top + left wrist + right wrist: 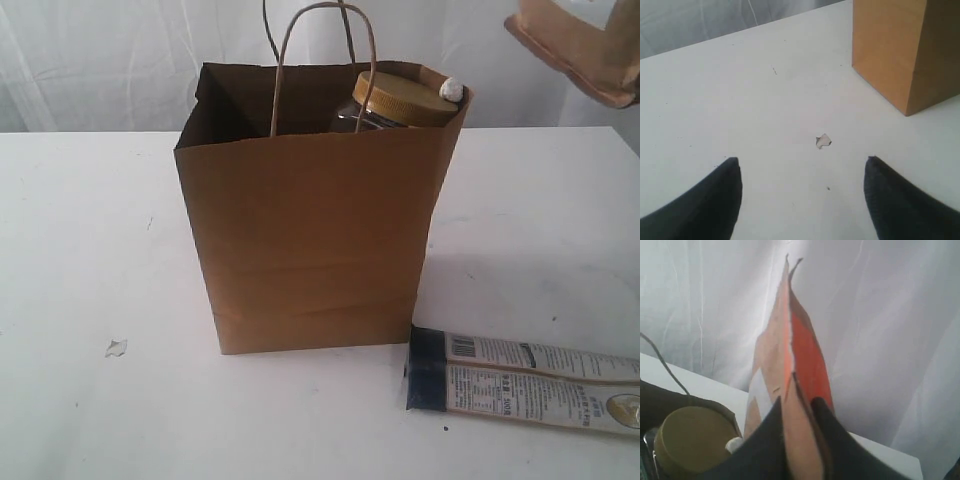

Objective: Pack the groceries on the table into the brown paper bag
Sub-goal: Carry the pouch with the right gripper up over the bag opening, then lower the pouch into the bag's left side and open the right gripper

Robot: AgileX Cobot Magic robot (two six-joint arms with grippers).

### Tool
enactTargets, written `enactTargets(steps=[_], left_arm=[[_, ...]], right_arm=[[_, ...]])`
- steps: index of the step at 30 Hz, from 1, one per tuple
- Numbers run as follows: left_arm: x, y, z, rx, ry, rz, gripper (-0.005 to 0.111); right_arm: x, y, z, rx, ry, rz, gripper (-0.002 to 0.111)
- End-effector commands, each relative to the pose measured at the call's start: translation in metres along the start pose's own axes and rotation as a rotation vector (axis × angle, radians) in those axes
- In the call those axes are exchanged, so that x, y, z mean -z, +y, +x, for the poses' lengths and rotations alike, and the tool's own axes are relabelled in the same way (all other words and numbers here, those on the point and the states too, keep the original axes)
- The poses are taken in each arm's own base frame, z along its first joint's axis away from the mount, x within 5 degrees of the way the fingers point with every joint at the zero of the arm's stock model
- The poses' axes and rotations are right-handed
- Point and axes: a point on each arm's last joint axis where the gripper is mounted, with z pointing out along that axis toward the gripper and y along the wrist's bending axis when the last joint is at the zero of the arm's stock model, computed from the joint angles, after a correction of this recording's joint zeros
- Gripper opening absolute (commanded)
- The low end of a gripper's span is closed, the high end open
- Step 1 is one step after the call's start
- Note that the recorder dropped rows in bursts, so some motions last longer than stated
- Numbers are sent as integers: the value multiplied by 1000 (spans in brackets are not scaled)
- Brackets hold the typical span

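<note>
A large flat white table carries a tall kraft-brown paper bag with twisted loop handles. The bag stands upright and open-mouthed near the middle, so items can be lowered straight in. A long white-blue packet lies flat on the table just beside the bag's base on the right, not yet packed. A clear jar with a gold lid sits tilted inside the bag, its lid showing above the rim at the right corner. A small white knob beside the lid may be a bottle cap, though too little shows to be sure. High on the right, above and beside the bag's mouth, the right gripper pinches a flat brown-orange pouch by one edge, likely to drop it in. The left gripper hovers with jaws spread wide and empty over bare table near a tiny chip.
</note>
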Motion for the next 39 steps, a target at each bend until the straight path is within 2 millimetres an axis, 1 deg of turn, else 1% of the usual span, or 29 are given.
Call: enactTargets(steps=[1, 6, 11, 14, 18, 23, 29, 39], left_arm=[[0, -1, 1, 15, -5, 5, 71], [0, -1, 1, 15, -5, 5, 71], [0, -1, 1, 15, -5, 5, 71], [0, -1, 1, 15, -5, 5, 71], [0, -1, 1, 15, -5, 5, 71], [0, -1, 1, 15, -5, 5, 71], [0, -1, 1, 15, -5, 5, 71], [0, -1, 1, 15, -5, 5, 71]], right_arm=[[-2, 7, -19, 22, -119, -41, 0], [-17, 21, -21, 58, -128, -99, 0], [-35, 36, -16, 91, -103, -151, 0], [-42, 45, -14, 96, -102, -183, 0], [-46, 57, -15, 101, -115, -228, 0], [-43, 70, -17, 105, -132, -279, 0], [-39, 83, -29, 101, -166, -337, 0], [-51, 119, -32, 127, -125, -444, 0]])
